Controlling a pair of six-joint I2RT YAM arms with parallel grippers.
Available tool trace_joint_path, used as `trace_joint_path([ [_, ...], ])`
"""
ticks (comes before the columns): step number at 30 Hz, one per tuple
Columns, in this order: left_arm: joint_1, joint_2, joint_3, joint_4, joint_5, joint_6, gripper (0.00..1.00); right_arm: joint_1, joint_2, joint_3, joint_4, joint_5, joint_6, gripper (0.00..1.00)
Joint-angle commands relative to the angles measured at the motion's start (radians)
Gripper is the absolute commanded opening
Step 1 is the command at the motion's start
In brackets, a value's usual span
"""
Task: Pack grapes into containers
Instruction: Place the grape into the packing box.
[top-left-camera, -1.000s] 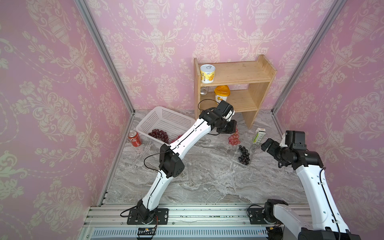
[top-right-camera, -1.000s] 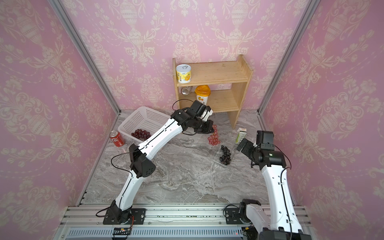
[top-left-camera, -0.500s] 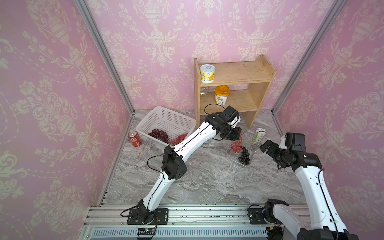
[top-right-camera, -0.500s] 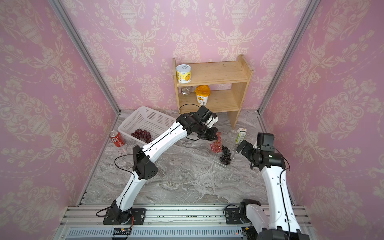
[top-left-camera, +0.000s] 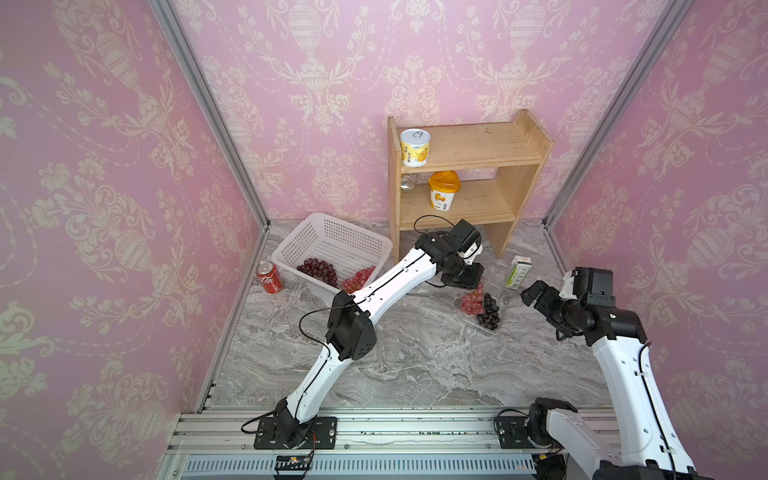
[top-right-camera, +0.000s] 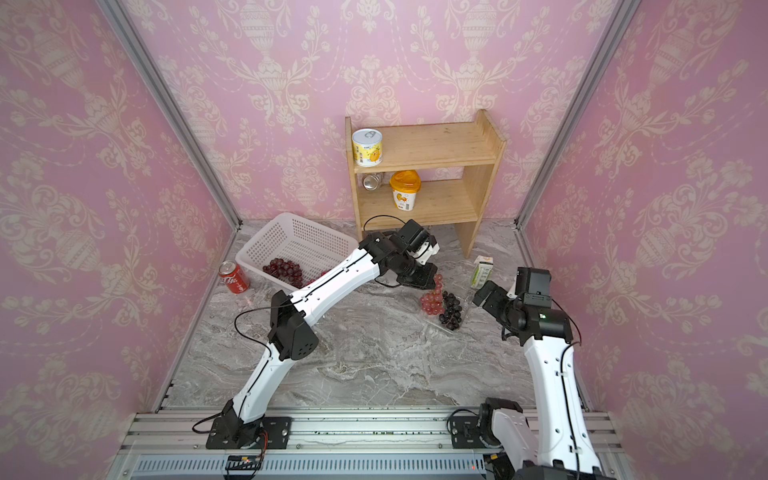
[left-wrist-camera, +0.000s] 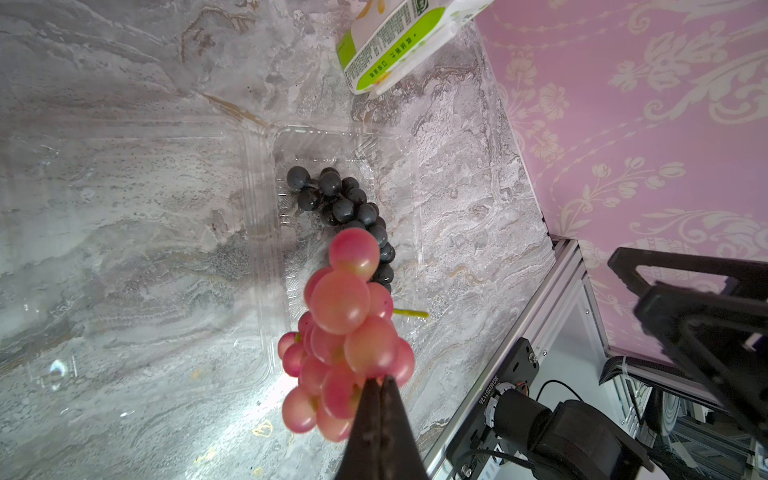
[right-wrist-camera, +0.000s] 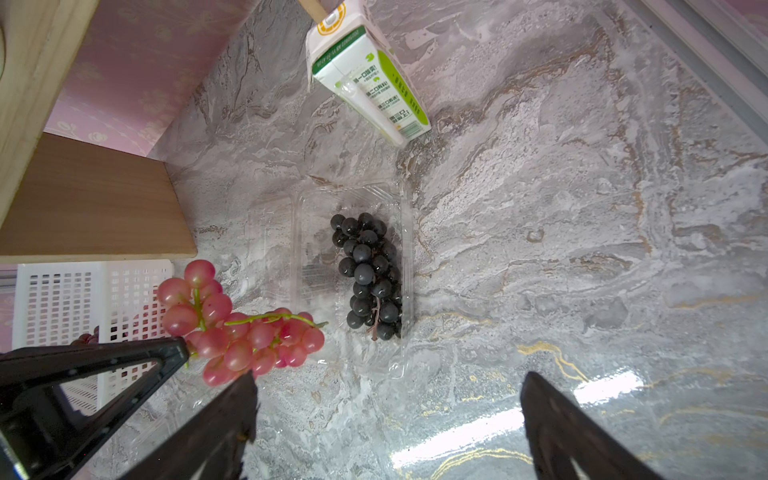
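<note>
My left gripper (left-wrist-camera: 380, 380) is shut on the stem end of a light pink bunch of grapes (left-wrist-camera: 345, 328). In both top views the pink bunch (top-left-camera: 471, 301) (top-right-camera: 430, 301) hangs at the clear container's near-left side. That open container (left-wrist-camera: 266, 232) (right-wrist-camera: 307, 232) holds a near-black bunch (left-wrist-camera: 345, 203) (right-wrist-camera: 370, 274) (top-left-camera: 489, 309), and its lid lies flat beside it. My right gripper (right-wrist-camera: 388, 376) (top-left-camera: 530, 293) stands open and empty just right of the container. More grapes, dark red (top-left-camera: 318, 268) and light red (top-left-camera: 357, 279), lie in the white basket (top-left-camera: 332, 232).
A green-and-white carton (top-left-camera: 517, 272) (right-wrist-camera: 365, 75) stands just behind the container. The wooden shelf (top-left-camera: 457, 183) with two yellow tubs stands at the back. A red can (top-left-camera: 269, 277) stands left of the basket. The right wall is close behind my right arm.
My left arm has moved a little down and toward me from in front of the shelf, lowering the pink bunch beside the container. My right arm has shifted only slightly.
</note>
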Motion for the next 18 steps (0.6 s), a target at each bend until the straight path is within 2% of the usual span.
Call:
trace_joint_path([
  [1,-0.013,0.046,0.029,-0.007,0.032,0.022,0.0,-0.011,-0.02,-0.021,0.005,-0.024,0.021,1.0],
  [12,-0.044,0.093,0.031,-0.002,0.047,0.015,0.0,-0.03,-0.011,-0.047,0.03,-0.052,0.02,1.0],
  [18,-0.05,0.153,0.096,-0.001,0.055,0.008,0.0,-0.03,-0.019,-0.072,0.044,-0.066,0.028,1.0],
])
